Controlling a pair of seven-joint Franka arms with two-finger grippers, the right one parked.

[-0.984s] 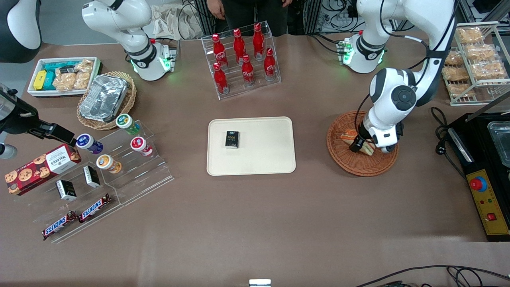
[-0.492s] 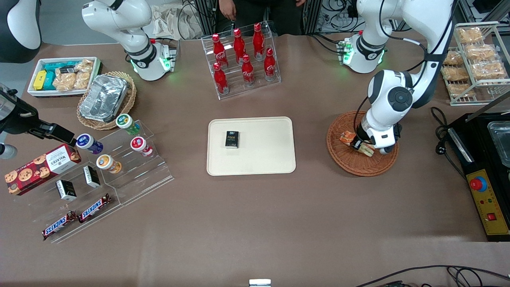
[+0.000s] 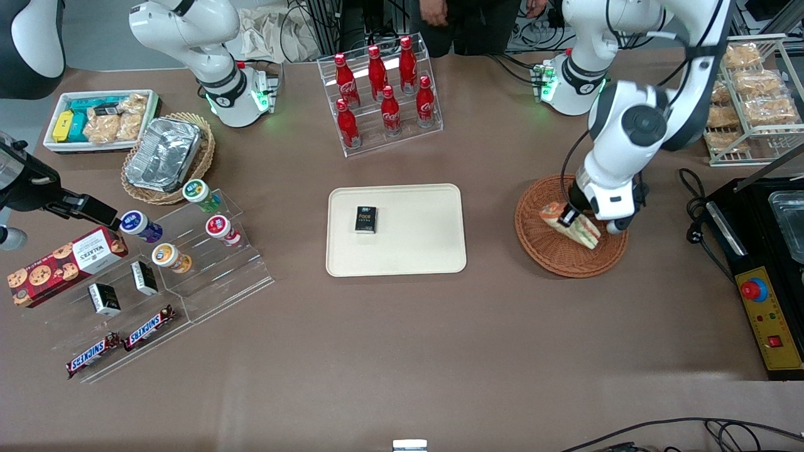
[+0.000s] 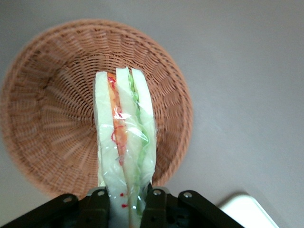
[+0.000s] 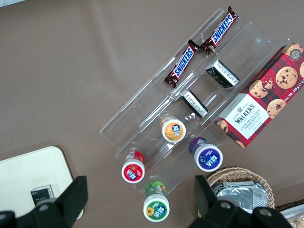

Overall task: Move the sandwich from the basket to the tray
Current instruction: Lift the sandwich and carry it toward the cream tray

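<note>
My left gripper [image 3: 570, 218] is shut on the sandwich [image 3: 579, 228], a wrapped white-bread wedge with orange-red and green filling, and holds it lifted a little above the reddish-brown wicker basket [image 3: 553, 256]. In the left wrist view the sandwich [image 4: 124, 137] hangs between the black fingers [image 4: 97, 207] over the basket [image 4: 47, 118], and the gripper [image 4: 124, 209] pinches its wide end. The cream-beige tray [image 3: 414, 251] lies at the table's middle, toward the parked arm from the basket; a corner of it [image 4: 247, 211] shows in the left wrist view.
A small black box [image 3: 365, 220] lies on the tray. A clear rack of red bottles [image 3: 382, 94] stands farther from the camera than the tray. A black appliance [image 3: 763, 251] and a wire rack of bagged snacks [image 3: 750, 94] sit beside the basket at the working arm's end.
The left gripper has risen from inside the basket with the sandwich in it, and the arm's wrist has lifted and swung slightly away from the tray.
</note>
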